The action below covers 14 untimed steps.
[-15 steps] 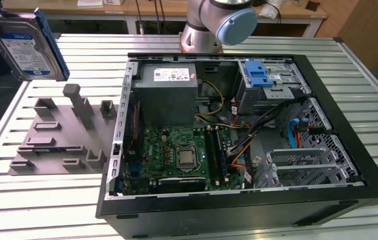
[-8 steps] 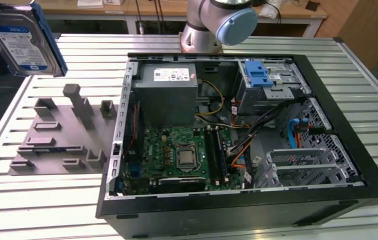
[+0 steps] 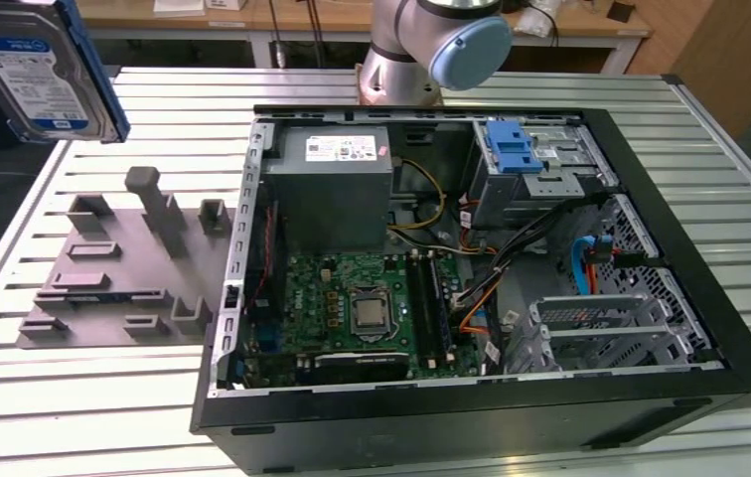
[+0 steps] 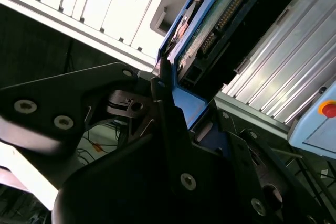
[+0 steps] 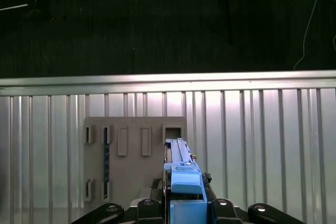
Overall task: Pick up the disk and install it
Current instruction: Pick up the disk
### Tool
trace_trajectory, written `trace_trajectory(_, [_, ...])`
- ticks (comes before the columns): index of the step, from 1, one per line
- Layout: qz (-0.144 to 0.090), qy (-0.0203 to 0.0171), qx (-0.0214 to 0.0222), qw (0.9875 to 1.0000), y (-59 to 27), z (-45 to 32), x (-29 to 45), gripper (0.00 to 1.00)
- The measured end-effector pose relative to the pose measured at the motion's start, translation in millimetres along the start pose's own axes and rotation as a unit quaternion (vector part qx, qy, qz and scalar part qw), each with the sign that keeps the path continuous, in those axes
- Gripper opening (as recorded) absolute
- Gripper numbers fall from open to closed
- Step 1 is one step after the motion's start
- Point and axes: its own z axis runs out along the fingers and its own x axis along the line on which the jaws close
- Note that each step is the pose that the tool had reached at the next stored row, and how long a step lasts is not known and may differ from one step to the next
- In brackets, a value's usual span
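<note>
The disk [image 3: 38, 75], a silver drive with a white-and-blue label in a blue carrier, hangs high in the air at the exterior view's far left, above and behind the grey fixture plate [image 3: 117, 268]. In the first wrist view the disk [image 5: 181, 174] is seen edge-on over the fixture plate [image 5: 134, 166], and my gripper [image 5: 186, 207] is shut on its upper end. The second wrist view shows the disk's circuit-board side [image 4: 210, 30] and its blue carrier clamped between the black fingers [image 4: 168, 108].
The open computer case [image 3: 641, 179] lies on the slatted metal table [image 3: 84, 407], with a grey power supply [image 3: 336, 184], a motherboard [image 3: 363, 308], cables and a drive bay with a blue latch [image 3: 515, 149]. The arm's base [image 3: 429, 50] stands behind the case.
</note>
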Motion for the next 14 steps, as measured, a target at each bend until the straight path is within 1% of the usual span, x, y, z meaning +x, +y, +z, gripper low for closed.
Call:
trace_trajectory(8, [0.000, 0.0000, 0.0000, 1.0000, 0.3, -13.8, 0.0, 0.36])
trace_trajectory(12, [0.000, 0.0000, 0.0000, 1.0000, 0.6, -24.1, -0.1, 0.36])
trace_trajectory(14, [0.000, 0.0000, 0.0000, 1.0000, 0.7, -30.6, -0.1, 0.36])
